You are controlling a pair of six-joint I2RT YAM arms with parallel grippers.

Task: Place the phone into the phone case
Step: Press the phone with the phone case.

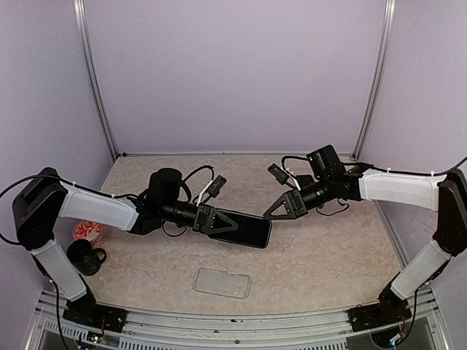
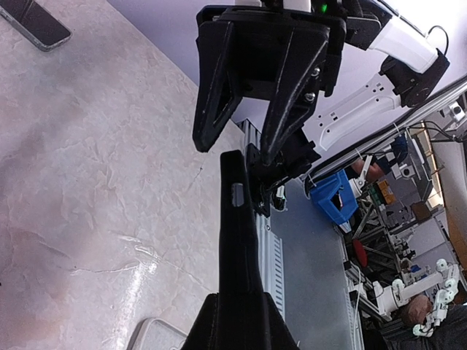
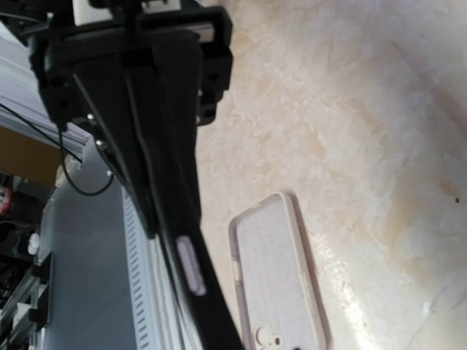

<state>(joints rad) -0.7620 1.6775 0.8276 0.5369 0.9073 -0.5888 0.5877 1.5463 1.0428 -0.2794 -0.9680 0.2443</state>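
Note:
My left gripper (image 1: pixel 219 221) is shut on one end of the black phone (image 1: pixel 252 231) and holds it level above the table. In the left wrist view the phone (image 2: pixel 237 219) shows edge-on, running out from my left gripper (image 2: pixel 241 321). My right gripper (image 1: pixel 276 211) is open. Its fingertips (image 2: pixel 208 142) stand on either side of the phone's free end, not closed on it. The clear phone case (image 1: pixel 222 282) lies flat and empty on the table near the front edge, below the phone. The right wrist view shows the case (image 3: pixel 277 284) beside the phone's edge (image 3: pixel 193 270); my right fingers are out of that view.
A dark green mug (image 1: pixel 87 257) and a red-and-white round lid (image 1: pixel 87 231) sit at the left edge. The metal front rail (image 1: pixel 241 321) runs in front of the case. A dark flat object with a grey rim (image 2: pixel 33 22) lies far off on the table.

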